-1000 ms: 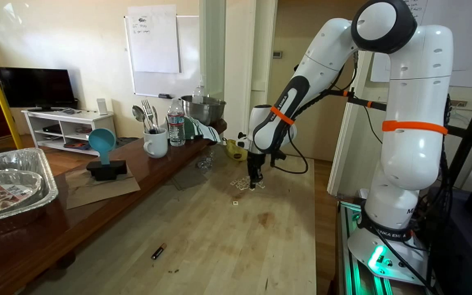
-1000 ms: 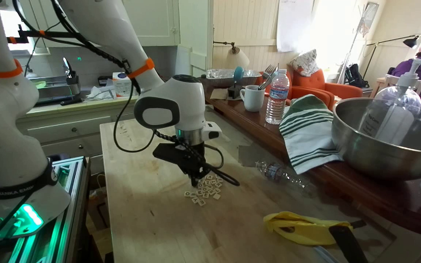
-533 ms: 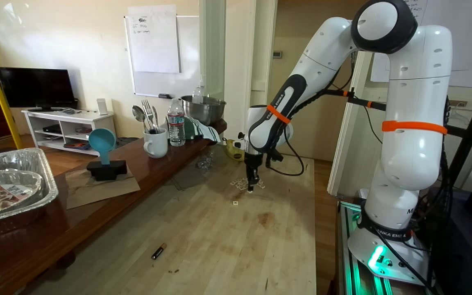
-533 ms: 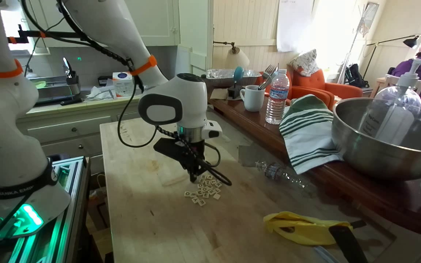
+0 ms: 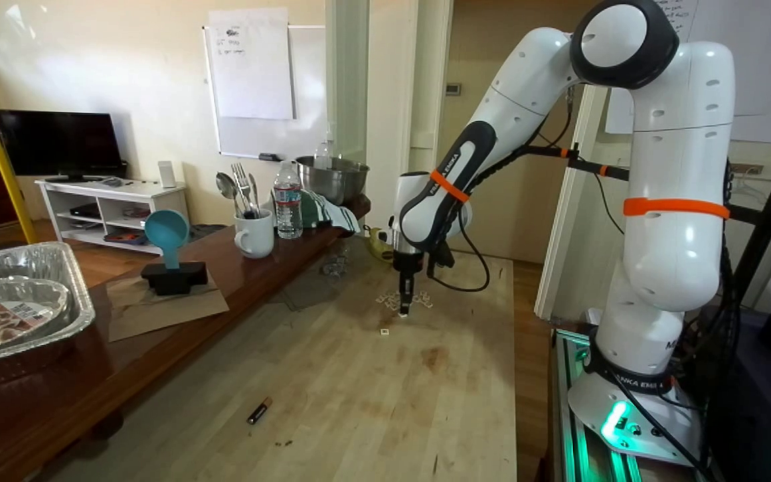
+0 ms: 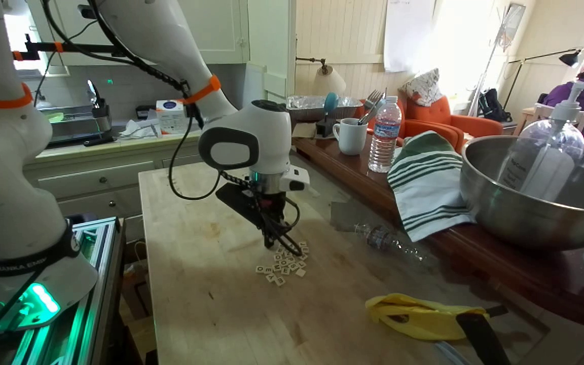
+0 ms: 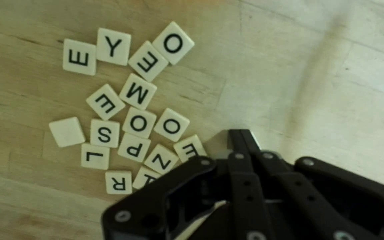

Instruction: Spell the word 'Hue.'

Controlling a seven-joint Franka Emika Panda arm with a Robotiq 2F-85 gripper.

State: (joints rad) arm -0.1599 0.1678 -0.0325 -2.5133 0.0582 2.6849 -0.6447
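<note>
my jaws are pinched nearly together on a small pale tile (image 5: 403,314), its letter hidden, near a jumble of letter tiles (image 7: 138,123); a lone tile (image 5: 384,332) lies apart on the wooden surface (image 5: 372,402).

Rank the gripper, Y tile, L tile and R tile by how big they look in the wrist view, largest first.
1. Gripper, though it is nearest the camera and cut off by the picture's edge.
2. Y tile.
3. L tile and R tile: too alike to rank.
</note>
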